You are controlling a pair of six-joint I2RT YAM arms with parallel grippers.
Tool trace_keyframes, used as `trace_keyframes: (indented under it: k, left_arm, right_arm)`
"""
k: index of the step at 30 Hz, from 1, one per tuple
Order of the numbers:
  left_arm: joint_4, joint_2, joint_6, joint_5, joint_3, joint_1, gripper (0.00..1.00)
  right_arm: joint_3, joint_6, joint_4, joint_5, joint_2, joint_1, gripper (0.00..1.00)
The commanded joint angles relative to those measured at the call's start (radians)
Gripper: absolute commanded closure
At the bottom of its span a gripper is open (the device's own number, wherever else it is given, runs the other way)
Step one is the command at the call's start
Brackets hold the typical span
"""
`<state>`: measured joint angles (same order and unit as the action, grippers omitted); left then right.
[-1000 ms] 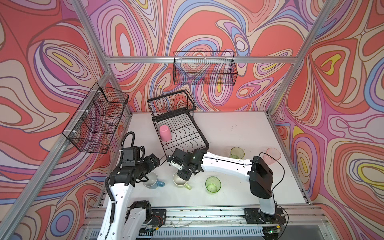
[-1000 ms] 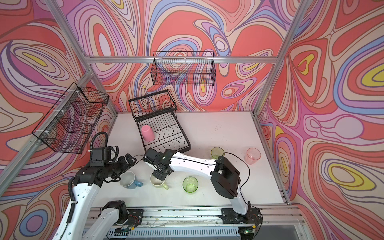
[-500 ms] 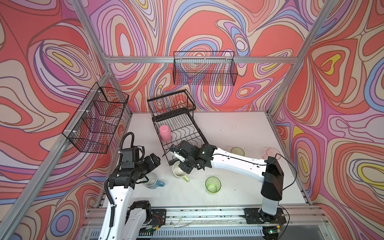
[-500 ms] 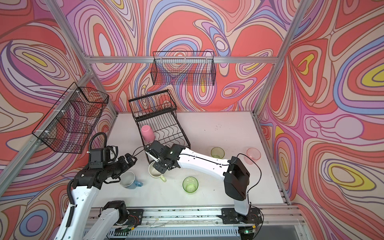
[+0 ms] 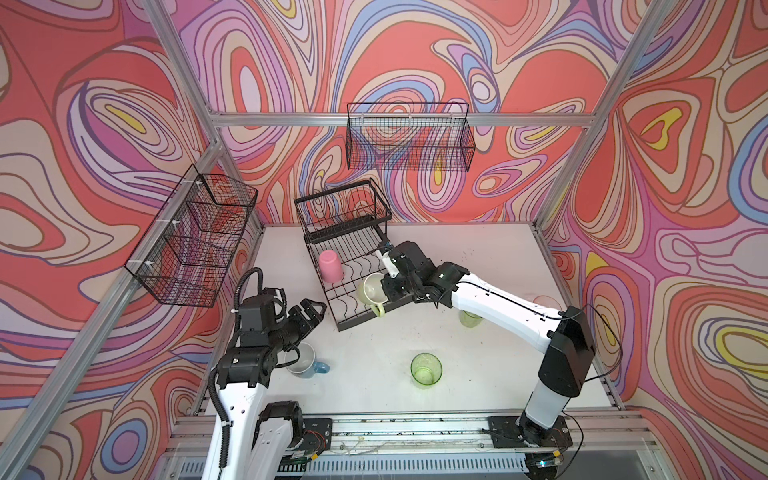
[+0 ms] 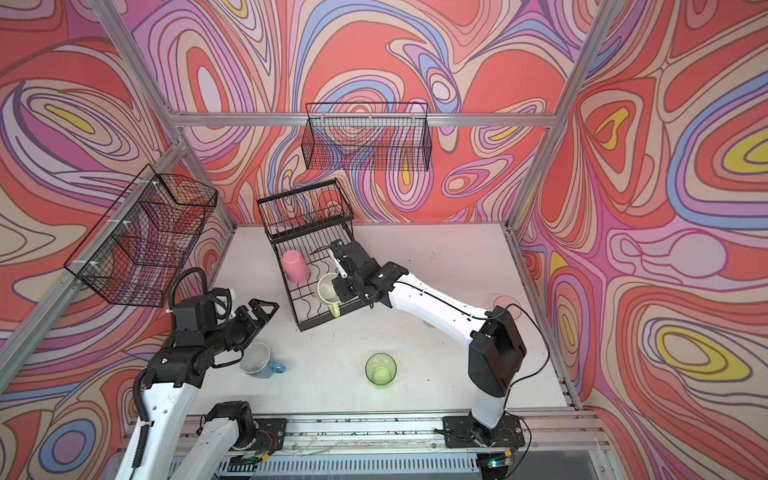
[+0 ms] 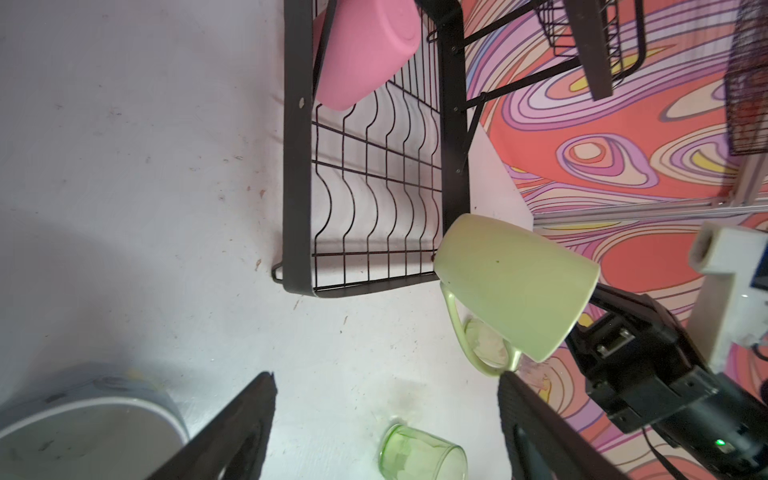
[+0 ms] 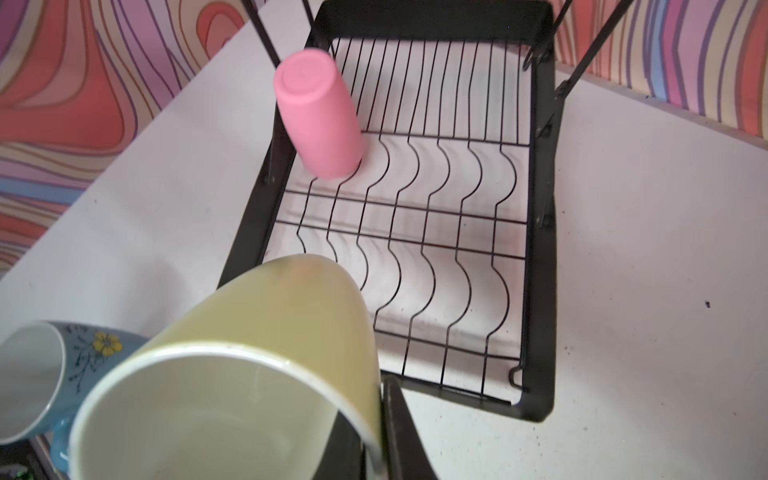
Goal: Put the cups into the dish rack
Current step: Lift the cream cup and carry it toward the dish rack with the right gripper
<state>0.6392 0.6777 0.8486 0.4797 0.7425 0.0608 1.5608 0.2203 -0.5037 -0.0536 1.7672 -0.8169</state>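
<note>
Yellow-green mug (image 5: 370, 291): rim pinched by R gripper (image 5: 388, 287) over dish rack (image 5: 358, 323) edge; L gripper (image 5: 312, 312) spread, empty. Risk: shallow pinch slips, mug tips out.

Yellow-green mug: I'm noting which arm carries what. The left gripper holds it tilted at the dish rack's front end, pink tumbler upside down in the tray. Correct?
Wrong arm: the right gripper holds the yellow-green mug, as both top views show; the left gripper is open and empty. The tilt, the dish rack position and the upturned pink tumbler are right.
</note>
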Motion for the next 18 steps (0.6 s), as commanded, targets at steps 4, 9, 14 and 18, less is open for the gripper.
trace_keyframes:
  k: [4,9,14,18]
  left_arm:
    - [-0.206,0.001,0.239,0.078,-0.046,0.008,0.17]
    - [-0.358,-0.004,0.412,0.068,-0.094,0.007,0.19]
    - [-0.459,-0.015,0.572,0.023,-0.136,0.001,0.22]
    - [-0.515,-0.028,0.647,-0.04,-0.153,-0.027,0.22]
  right_arm:
    - [-0.059,0.141,0.25,0.058,-0.067,0.03,1.0]
    - [-0.096,0.255,0.311,0.118,-0.087,0.101,1.0]
    - [-0.183,0.341,0.426,0.112,-0.138,0.113,1.0]
    - [-0.213,0.407,0.485,0.097,-0.141,0.126,1.0]
